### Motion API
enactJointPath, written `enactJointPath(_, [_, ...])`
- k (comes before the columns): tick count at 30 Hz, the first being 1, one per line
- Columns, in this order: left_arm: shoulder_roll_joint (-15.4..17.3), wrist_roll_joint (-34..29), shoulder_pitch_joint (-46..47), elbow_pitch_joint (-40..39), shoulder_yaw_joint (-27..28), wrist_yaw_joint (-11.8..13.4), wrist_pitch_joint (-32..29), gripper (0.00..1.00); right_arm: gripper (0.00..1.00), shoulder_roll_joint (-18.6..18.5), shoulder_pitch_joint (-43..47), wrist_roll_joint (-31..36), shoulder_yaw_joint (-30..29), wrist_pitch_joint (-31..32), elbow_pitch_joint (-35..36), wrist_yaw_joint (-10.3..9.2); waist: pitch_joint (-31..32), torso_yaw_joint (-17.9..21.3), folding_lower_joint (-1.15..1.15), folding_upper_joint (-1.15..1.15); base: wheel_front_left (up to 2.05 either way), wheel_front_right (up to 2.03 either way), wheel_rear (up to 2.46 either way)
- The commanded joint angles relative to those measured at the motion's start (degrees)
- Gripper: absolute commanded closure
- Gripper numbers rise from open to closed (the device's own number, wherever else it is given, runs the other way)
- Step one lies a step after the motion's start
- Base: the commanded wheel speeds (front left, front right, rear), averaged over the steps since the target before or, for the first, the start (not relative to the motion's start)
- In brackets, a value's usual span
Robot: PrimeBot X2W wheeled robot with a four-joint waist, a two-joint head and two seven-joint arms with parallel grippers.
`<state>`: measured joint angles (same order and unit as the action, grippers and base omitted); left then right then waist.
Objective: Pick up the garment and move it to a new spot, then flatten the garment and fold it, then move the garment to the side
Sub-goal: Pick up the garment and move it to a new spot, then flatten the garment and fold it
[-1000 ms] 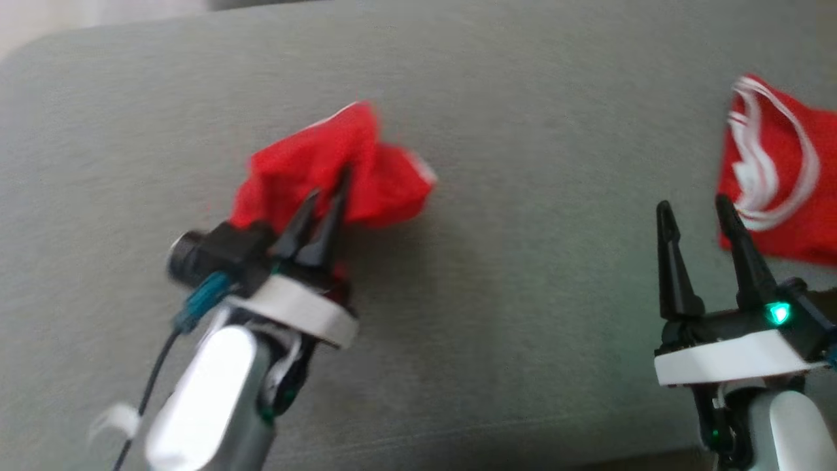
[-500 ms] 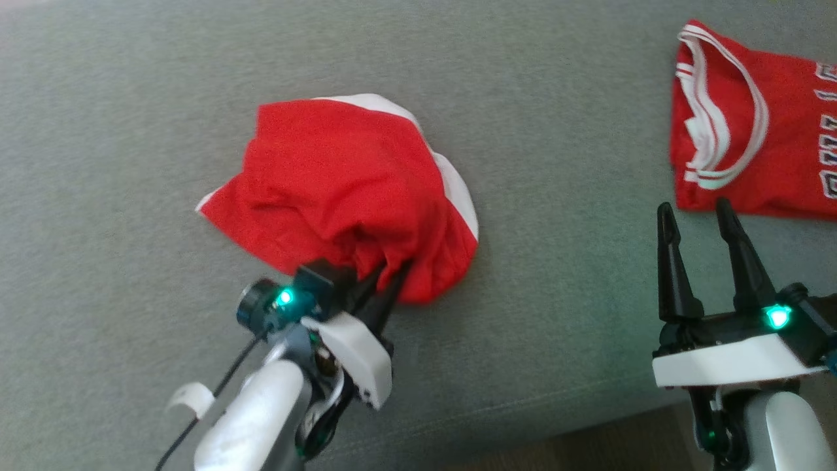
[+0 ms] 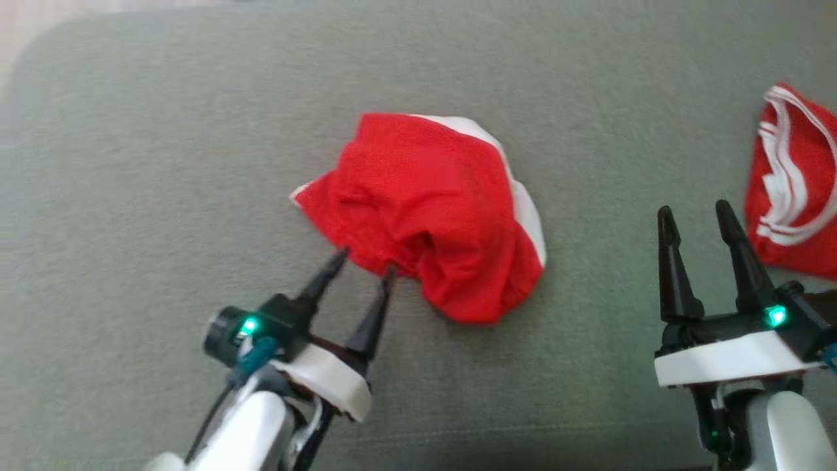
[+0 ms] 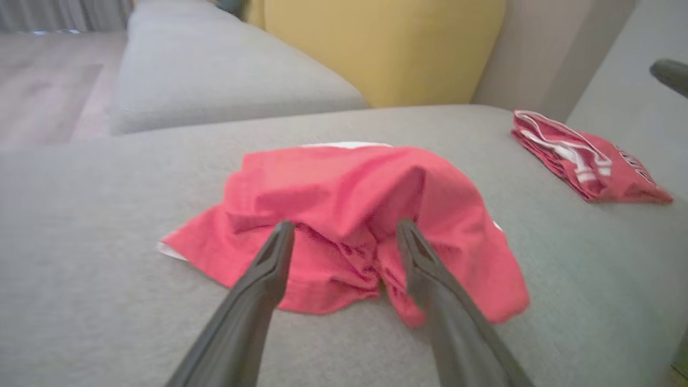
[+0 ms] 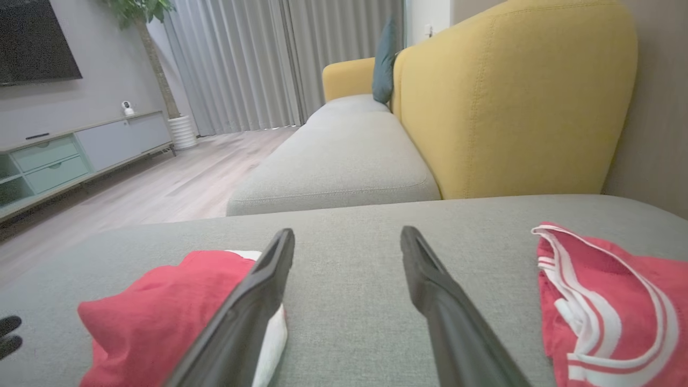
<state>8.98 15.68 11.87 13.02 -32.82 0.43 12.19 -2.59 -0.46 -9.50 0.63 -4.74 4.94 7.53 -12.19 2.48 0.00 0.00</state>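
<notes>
With the left end effector (image 3: 366, 260) and right end effector (image 3: 694, 208) both spread and empty, the crumpled red fabric garment with white trim (image 3: 431, 216) lies near the middle of the grey upholstered sofa seat (image 3: 163, 163): relocation appears complete; flattening, folding and moving aside remain.

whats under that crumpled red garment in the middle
The crumpled red garment lies on the grey cushion, which shows all round it. White fabric peeks out along its right edge in the head view. Anything beneath the heap is covered.
</notes>
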Motion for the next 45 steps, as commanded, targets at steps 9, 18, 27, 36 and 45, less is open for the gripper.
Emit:
enactJointPath(9, [3.81,0.17,0.03,-6.52,11.7,5.03,2.74,0.0,0.0,-0.29,0.06,0.53,0.5,1.13,1.86,-0.04,3.95,-4.57,0.0,0.0,0.0,0.0,0.0])
enactJointPath(18, [6.43,2.08,-4.23,-8.88,18.43,4.15,2.8,0.0,0.0,-0.29,2.55,2.0,-0.15,2.64,1.88,-0.04,6.57,-3.9,0.0,0.0,0.0,0.0,0.0])
enactJointPath(27, [7.05,1.95,-8.8,-9.92,19.62,4.36,2.8,0.0,0.0,-0.29,5.77,2.59,-0.19,3.8,2.22,-0.04,9.83,-3.13,0.0,0.0,0.0,0.0,0.0])
enactJointPath(36, [7.23,1.52,-10.92,-11.09,19.27,4.83,2.8,0.0,0.0,-0.29,7.29,2.11,-0.38,4.19,2.81,-0.04,11.03,-3.26,0.0,0.0,0.0,0.0,0.0])
enactJointPath(45, [7.48,1.65,-11.04,-11.6,19.29,4.98,2.81,0.0,0.0,-0.29,7.37,1.71,-0.45,4.08,3.03,-0.04,10.82,-3.26,0.0,0.0,0.0,0.0,0.0])
